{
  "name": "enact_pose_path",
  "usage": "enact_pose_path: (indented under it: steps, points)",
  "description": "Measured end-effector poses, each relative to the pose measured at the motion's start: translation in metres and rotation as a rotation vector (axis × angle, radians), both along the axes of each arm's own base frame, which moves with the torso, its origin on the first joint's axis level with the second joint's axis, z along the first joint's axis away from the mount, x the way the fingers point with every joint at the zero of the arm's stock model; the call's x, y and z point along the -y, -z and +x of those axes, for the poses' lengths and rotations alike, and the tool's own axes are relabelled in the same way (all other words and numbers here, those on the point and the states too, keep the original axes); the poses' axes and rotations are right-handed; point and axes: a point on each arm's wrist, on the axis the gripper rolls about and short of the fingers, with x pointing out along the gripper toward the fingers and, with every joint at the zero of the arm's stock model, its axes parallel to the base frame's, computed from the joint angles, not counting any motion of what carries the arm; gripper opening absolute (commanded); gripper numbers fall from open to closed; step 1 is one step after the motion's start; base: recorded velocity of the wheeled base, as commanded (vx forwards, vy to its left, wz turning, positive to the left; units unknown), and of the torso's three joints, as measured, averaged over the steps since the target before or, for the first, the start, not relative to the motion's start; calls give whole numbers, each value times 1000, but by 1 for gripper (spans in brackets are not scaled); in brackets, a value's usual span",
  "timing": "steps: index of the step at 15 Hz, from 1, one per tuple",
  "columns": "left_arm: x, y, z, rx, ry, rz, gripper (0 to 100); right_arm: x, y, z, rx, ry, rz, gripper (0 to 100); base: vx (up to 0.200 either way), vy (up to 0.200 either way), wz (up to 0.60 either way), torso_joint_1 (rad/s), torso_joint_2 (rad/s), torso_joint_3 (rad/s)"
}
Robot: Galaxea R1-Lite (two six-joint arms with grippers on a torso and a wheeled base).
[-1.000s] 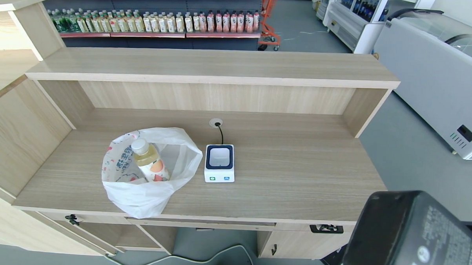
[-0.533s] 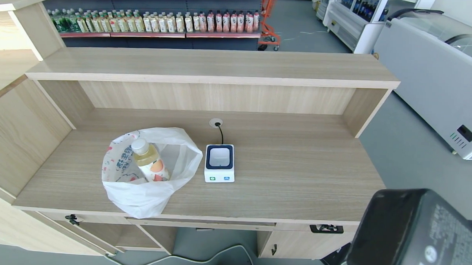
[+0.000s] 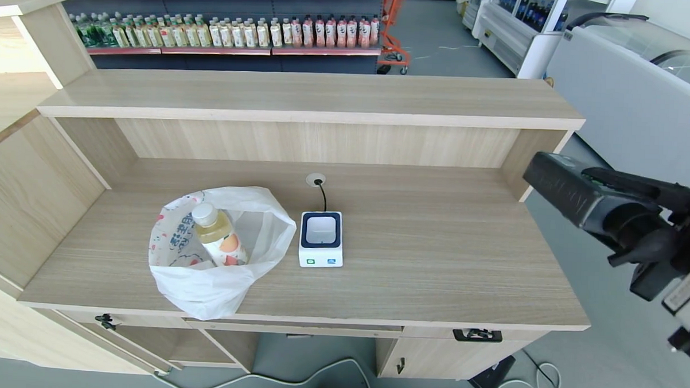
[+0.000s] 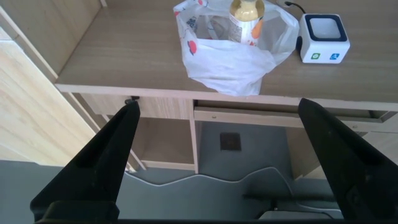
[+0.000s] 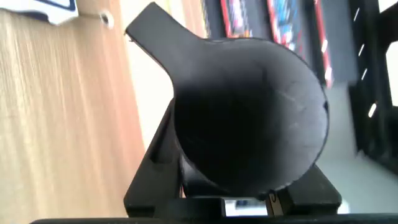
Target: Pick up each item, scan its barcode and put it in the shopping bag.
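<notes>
A light wooden bench (image 3: 435, 249) with a raised back ledge is standing on a grey floor (image 3: 596, 226). Behind it, red-edged shelves (image 3: 212, 50) are carrying rows of bottles (image 3: 230, 34), and white chest freezers (image 3: 629, 118) are lining the right side.

bright even light, soft shadow under shopping bag (image 3: 215, 290), edges bowed (head view)
</notes>
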Motion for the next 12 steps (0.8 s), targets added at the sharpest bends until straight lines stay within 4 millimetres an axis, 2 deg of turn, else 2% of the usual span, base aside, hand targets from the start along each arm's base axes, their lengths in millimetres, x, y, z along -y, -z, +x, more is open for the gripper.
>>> enact_pose_path:
  steps: [1,4,7,9,11,12]
  points:
    - [0,0,0,0,0,0,100,6,3,2,-136,146,192,0,0,0,0,0,0,0]
    - [0,0,0,0,0,0,100,14,13,5,-463,277,667,0,0,0,0,0,0,0]
    - [0,0,0,0,0,0,100,13,15,18,-734,260,1100,0,0,0,0,0,0,0]
    - [0,0,0,0,0,0,100,5,4,34,-906,195,1348,0,0,0,0,0,0,0]
    - [0,0,0,0,0,0,100,-2,-12,49,-1104,171,1530,0,0,0,0,0,0,0]
    - [0,0,0,0,0,0,100,-6,-16,54,-1225,158,1559,0,0,0,0,0,0,0]
